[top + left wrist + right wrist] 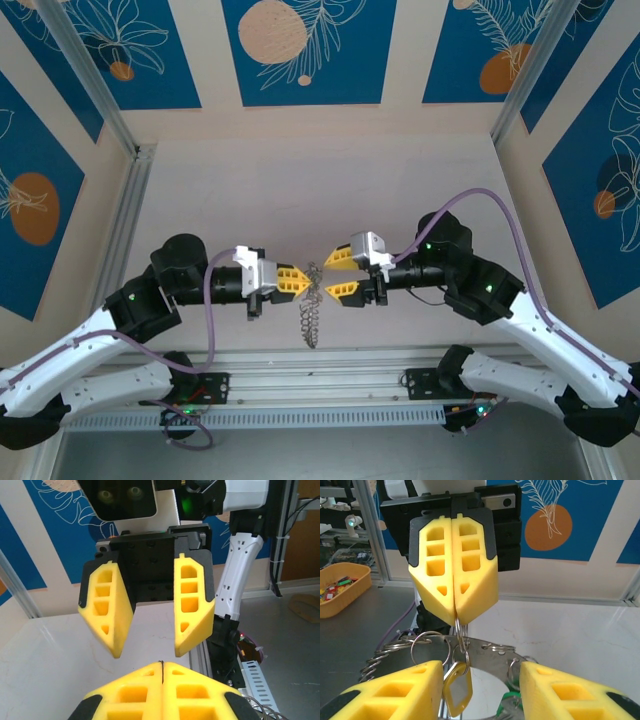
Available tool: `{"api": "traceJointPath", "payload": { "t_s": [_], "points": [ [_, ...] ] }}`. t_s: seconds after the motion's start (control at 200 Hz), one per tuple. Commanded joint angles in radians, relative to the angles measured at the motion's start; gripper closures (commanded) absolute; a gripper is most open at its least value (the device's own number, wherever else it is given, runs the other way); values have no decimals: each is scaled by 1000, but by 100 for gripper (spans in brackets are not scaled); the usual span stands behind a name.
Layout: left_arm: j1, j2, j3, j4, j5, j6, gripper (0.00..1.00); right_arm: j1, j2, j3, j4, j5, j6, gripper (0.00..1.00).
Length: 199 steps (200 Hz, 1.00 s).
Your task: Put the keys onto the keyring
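The keyring (pixel 312 308), a grey metal loop with small wire rings along its rim, hangs in the air between the two arms. My left gripper (pixel 300 283) is shut on one small wire ring of the keyring (pixel 458 628); in the left wrist view only a thin dark edge shows between the closed pads (pixel 164 664). A pale yellow key (pixel 457 687) dangles from that ring. A green key head (pixel 510 700) hangs lower on the keyring band (pixel 495 652). My right gripper (pixel 340 275) faces it, open, its fingers either side of the band (pixel 480 672) with nothing held.
An orange basket (pixel 340 587) of small coloured items sits off to the side beyond the table. An aluminium rail (pixel 320 385) runs along the near table edge, and slanted frame posts (pixel 125 210) flank the pale tabletop (pixel 320 190).
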State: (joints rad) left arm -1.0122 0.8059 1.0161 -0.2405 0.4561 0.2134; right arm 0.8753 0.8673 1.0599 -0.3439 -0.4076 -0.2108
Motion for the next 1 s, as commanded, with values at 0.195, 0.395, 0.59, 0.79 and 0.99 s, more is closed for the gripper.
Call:
{"api": "traceJointPath", "payload": {
  "t_s": [0.195,0.395,0.59,0.79,0.99],
  "points": [
    [-12,-11,4,84,53,-22,100,21,27,-11,73,-111,-15,60],
    [-12,-10,-5,115,51,-25,100,31,45,-8,54,-128,-24,67],
    [-12,2,-10,138,67,-34,100,33,46,-20,87,-125,-16,78],
    [-12,-1,-35,175,68,-52,100,33,49,-22,82,-91,-23,100],
    [-12,7,6,48,-66,-17,96,38,42,80,-118,107,-75,100]
  ]
}}
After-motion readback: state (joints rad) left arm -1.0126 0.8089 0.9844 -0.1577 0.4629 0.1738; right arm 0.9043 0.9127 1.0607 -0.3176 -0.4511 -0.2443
